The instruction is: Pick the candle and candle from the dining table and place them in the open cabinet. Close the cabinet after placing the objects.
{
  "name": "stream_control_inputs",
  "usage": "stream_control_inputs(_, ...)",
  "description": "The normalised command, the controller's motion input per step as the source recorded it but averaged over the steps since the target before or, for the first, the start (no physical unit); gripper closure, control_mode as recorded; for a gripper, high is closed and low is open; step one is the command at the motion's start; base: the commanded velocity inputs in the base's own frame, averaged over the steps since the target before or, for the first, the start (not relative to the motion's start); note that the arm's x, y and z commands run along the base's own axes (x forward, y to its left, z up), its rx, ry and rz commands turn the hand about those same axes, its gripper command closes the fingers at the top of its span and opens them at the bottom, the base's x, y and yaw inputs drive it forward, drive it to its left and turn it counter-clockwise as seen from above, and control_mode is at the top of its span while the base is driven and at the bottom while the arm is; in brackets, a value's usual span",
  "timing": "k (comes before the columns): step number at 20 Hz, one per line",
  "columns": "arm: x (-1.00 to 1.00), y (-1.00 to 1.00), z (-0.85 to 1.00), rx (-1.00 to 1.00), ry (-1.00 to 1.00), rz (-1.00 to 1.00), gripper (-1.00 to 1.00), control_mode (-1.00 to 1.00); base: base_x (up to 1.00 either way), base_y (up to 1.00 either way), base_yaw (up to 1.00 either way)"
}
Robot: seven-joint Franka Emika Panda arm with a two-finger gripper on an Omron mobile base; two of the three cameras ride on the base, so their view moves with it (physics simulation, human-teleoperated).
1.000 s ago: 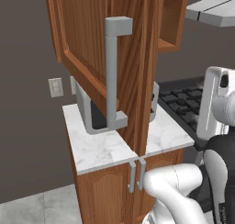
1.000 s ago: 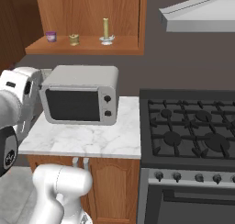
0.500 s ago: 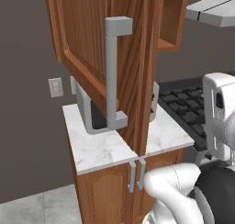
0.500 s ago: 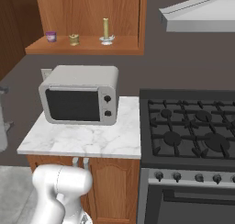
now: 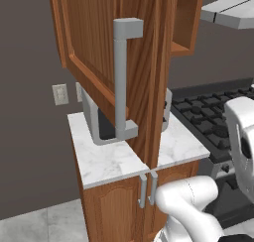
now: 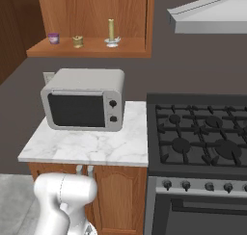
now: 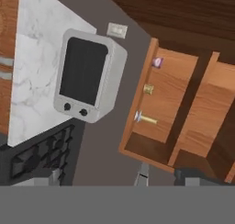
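Note:
Both candles stand on the shelf of the open cabinet (image 6: 91, 15): the slim stick candle (image 6: 111, 32) on its silver dish, and the short stubby candle (image 6: 77, 41) to its left. The hand view, rolled sideways, looks at the same shelf from a distance, with the slim candle (image 7: 146, 119) and the stubby candle (image 7: 148, 89) on it. The cabinet door (image 5: 99, 52) stands swung out, its long grey bar handle (image 5: 121, 80) facing the left base view. My gripper (image 7: 165, 178) is open and empty, well away from the shelf. The dining table is out of view.
A small purple jar (image 6: 53, 38) sits at the shelf's left end. Under the cabinet a grey microwave (image 6: 84, 105) stands on a small marble counter (image 6: 87, 150) over a low cabinet with two short handles (image 5: 148, 189). A black gas stove (image 6: 198, 137) and range hood (image 6: 207, 15) lie to the right.
The white arm has swung out past the left edge of the right base view and sits lower at the right of the left base view. Candles and door have not moved.

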Motion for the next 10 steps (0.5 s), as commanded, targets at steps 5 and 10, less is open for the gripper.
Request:
stream_control_inputs(5,-0.39,0.29,0.00,-0.02,-0.11,0.00,-1.00,-1.00,0.00,0.00,0.00)
stream_control_inputs(10,-0.26,0.31,0.00,0.00,-0.09,0.00,-1.00,-1.00,0.00,0.00,0.00)
